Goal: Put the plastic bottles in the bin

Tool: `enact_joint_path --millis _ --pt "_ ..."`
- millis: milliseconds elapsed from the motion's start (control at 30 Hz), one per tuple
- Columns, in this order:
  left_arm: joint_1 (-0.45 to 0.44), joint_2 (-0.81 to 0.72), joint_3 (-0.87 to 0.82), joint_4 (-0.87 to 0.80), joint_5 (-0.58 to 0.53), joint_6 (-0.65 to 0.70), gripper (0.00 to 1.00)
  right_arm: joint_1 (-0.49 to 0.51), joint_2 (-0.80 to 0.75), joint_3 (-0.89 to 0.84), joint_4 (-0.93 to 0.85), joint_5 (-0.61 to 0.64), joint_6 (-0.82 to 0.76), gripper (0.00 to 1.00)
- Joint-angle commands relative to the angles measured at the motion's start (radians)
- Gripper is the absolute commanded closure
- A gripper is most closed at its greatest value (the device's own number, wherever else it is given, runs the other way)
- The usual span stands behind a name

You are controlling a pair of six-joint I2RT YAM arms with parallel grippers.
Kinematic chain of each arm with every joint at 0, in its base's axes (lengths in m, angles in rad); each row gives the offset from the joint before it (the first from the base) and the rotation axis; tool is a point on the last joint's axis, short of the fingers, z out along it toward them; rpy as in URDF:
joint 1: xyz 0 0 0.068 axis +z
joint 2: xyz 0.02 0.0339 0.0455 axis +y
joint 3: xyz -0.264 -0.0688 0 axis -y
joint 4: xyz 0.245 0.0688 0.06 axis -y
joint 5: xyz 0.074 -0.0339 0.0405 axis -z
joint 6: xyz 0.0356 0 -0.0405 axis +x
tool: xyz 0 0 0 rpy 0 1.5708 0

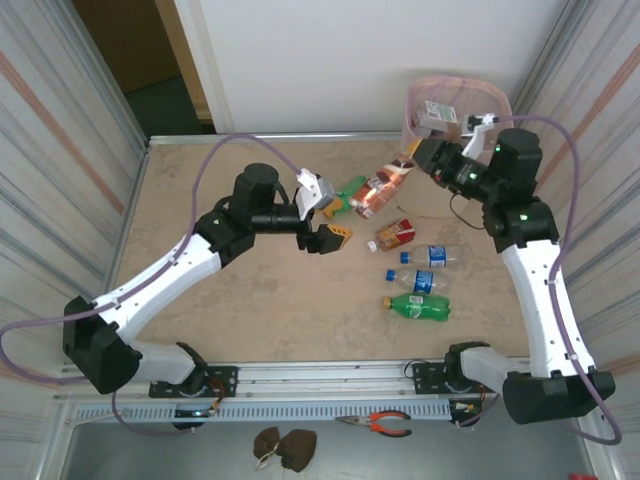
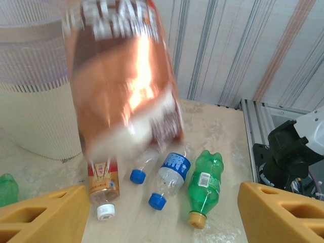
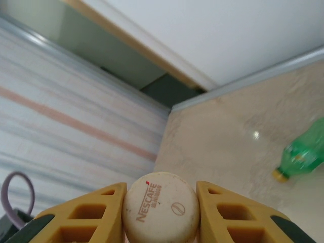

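My right gripper is shut on the white cap of a copper-labelled bottle, which hangs tilted above the table beside the pink bin. My left gripper is open just left of that bottle's base, with nothing between its yellow fingers. On the table lie a red-and-gold bottle, a blue-labelled bottle, a small clear bottle and a green bottle. Another green bottle lies further back.
Striped panel walls close in the table on the left and right. The right arm's base stands near the table's front right corner. Orange-handled pliers lie on the ledge in front of the table.
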Motion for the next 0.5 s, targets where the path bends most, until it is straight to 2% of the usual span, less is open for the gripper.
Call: enact_joint_path --millis 0,233,367,467 --pt "-0.008 -0.056 -0.022 -0.009 -0.026 0.022 0.22 -0.072 0.025 0.098 -0.027 0.055 -0.09 0.69" --pt "-0.007 -0.093 -0.052 -0.033 -0.05 0.022 0.22 -0.18 0.178 0.312 -0.029 0.138 -0.199 0.69" --pt "-0.007 -0.113 -0.068 -0.038 -0.06 0.015 0.22 -0.22 0.285 0.427 -0.027 0.221 -0.269 0.7" --pt "-0.007 -0.124 -0.073 -0.048 -0.076 0.015 0.21 -0.223 0.335 0.451 0.028 0.321 -0.368 0.71"
